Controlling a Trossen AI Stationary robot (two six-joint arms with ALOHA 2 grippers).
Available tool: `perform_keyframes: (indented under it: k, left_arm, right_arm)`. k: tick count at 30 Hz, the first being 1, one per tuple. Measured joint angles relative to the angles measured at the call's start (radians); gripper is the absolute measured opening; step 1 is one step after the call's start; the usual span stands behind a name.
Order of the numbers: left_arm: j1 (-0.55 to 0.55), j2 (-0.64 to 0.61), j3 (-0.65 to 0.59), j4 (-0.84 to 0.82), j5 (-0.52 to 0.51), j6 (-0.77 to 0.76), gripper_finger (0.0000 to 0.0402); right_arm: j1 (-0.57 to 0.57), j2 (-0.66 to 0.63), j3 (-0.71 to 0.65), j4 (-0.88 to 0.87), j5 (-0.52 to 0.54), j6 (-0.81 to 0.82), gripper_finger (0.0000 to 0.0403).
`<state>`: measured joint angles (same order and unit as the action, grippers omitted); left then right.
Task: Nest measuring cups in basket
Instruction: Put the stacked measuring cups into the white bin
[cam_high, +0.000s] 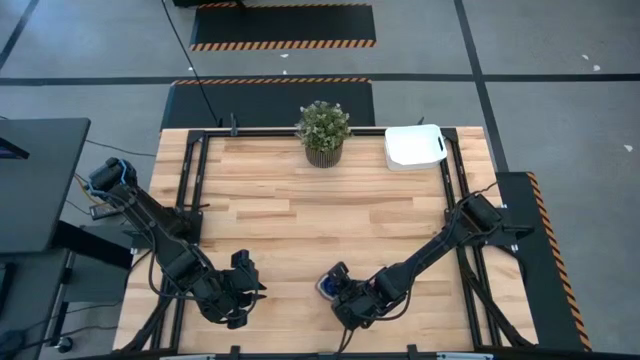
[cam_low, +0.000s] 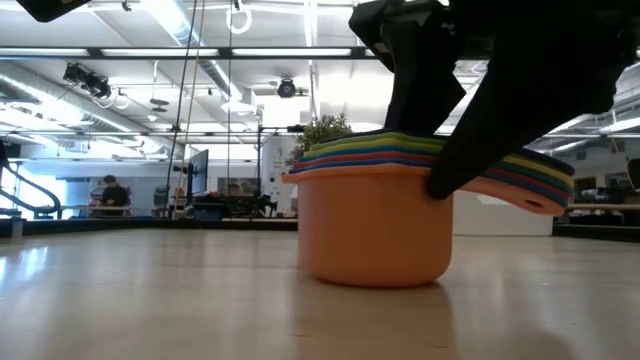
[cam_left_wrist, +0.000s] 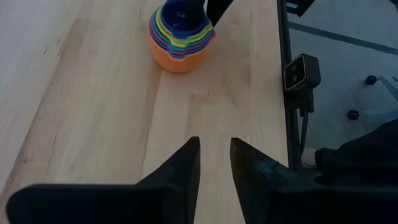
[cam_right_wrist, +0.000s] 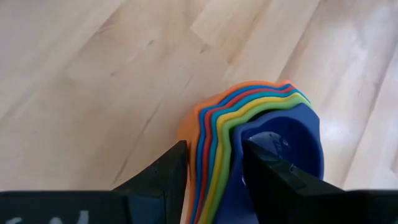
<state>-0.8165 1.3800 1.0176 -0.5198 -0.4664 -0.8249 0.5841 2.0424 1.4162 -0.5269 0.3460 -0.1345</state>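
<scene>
The measuring cups (cam_high: 327, 287) are nested in one stack, orange outermost and dark blue innermost (cam_right_wrist: 286, 134). The stack (cam_low: 375, 230) stands by its base on the wooden table near the front edge, its flat handles (cam_low: 540, 185) fanning out to one side. My right gripper (cam_right_wrist: 214, 165) is shut on the stack's rims. My left gripper (cam_left_wrist: 215, 162) hovers open over bare wood at the front left (cam_high: 245, 285), the stack (cam_left_wrist: 179, 37) farther off. The white basket (cam_high: 415, 147) sits at the far right of the table. My right gripper pinches the nested rims (cam_right_wrist: 214, 140) on one side of the stack. One finger (cam_right_wrist: 267, 165) is inside the dark blue cup and the other finger (cam_right_wrist: 168, 171) is outside the orange wall. The fingers slant down from above. The stack stands upright on the table.
A potted green plant (cam_high: 322, 130) stands at the far edge, left of the basket. A small camera (cam_left_wrist: 301, 71) is fixed at the table's front rim. Bare wood lies between the stack and the basket.
</scene>
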Motion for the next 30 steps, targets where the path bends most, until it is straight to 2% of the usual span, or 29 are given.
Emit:
perform_keyframes:
  k: [12,22,30]
  left_arm:
    - [0.000,0.000,0.000,0.000,0.000,0.000,0.0096]
    - [0.000,0.000,0.000,0.000,0.000,0.000,0.0096]
    - [0.000,0.000,0.000,0.000,0.000,0.000,0.0096]
  right_arm:
    - [-0.001,0.002,-0.001,0.022,0.032,0.000,0.0154]
    - [-0.003,0.002,-0.001,0.027,0.031,0.003,0.0119]
    - [-0.004,0.002,0.000,0.027,0.023,0.001,0.0115]
